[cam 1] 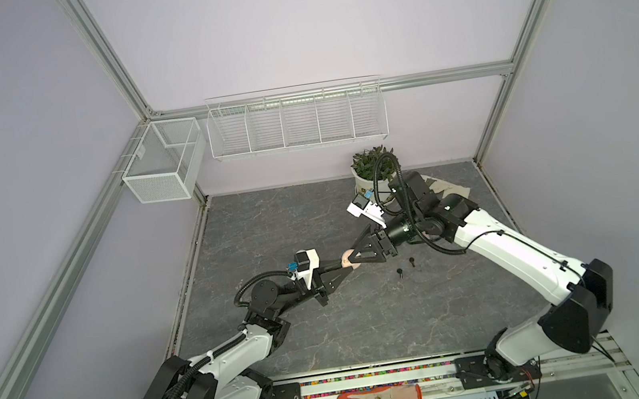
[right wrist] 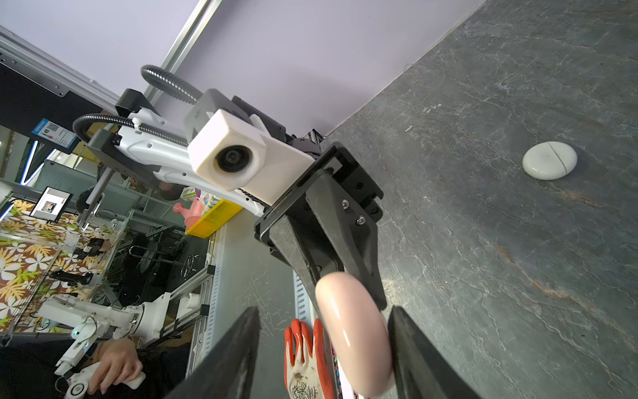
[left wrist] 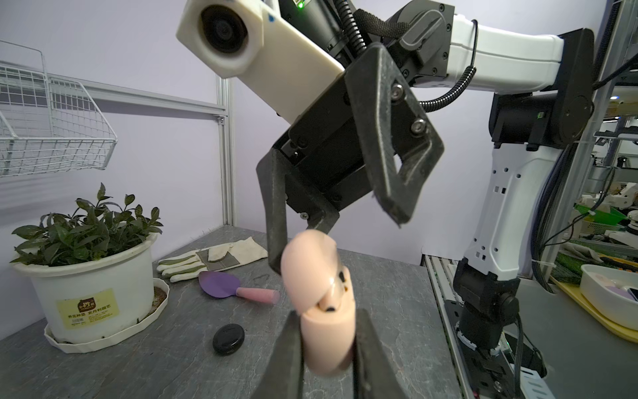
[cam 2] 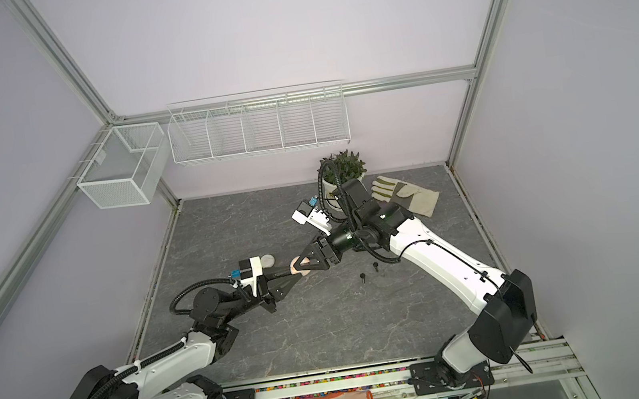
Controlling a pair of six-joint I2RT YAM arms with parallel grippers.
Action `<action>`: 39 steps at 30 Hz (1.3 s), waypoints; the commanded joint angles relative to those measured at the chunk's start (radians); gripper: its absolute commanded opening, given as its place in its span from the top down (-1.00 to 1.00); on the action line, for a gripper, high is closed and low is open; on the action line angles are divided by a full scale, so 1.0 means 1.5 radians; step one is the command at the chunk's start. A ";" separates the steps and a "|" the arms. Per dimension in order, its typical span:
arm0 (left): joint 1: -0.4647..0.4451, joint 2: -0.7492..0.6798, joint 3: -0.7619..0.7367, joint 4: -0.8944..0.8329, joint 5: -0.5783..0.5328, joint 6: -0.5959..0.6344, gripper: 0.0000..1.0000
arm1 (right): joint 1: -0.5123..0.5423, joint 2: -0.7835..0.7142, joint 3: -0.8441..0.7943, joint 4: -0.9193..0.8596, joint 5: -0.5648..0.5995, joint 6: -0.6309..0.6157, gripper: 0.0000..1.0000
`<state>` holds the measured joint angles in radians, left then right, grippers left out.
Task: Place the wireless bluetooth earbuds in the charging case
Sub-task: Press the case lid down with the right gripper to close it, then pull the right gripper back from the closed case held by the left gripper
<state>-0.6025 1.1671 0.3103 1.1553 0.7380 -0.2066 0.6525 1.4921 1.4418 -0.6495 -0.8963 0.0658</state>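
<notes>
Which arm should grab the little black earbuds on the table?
Right. The black earbuds lie beside the right arm, and the right gripper is open. The left gripper is shut on the pink case.

In both top views the right gripper point(cam 1: 351, 259) hides only part of the pink charging case point(cam 1: 345, 256) (much of it shows). The black earbuds point(cam 1: 400, 272) are too small for detail.

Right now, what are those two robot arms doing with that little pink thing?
The left gripper is shut on a pink charging case, holding it up. The right gripper has its jaws open around the case's lid, which is swung partly open. Two black earbuds lie loose on the table close by, not yet in a case. A white case and a black case sit on the table too.
</notes>
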 commanded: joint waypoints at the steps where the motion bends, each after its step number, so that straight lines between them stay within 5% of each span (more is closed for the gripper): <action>1: 0.005 0.007 0.013 -0.002 -0.019 -0.012 1.00 | 0.008 -0.018 0.006 -0.020 -0.018 -0.031 -0.15; 20: 0.005 0.013 0.018 0.039 -0.016 -0.102 1.00 | 0.009 -0.024 0.009 -0.037 0.022 -0.099 0.42; 27: 0.005 0.030 0.028 0.052 -0.012 -0.128 1.00 | 0.009 -0.033 0.006 -0.026 0.008 -0.102 0.38; 39: 0.012 0.054 0.049 0.075 -0.002 -0.184 1.00 | 0.030 -0.055 -0.004 -0.039 0.115 -0.148 0.41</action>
<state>-0.6018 1.2388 0.3508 1.2572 0.7666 -0.4427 0.6678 1.4403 1.4425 -0.6712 -0.7376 -0.1085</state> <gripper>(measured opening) 0.190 0.295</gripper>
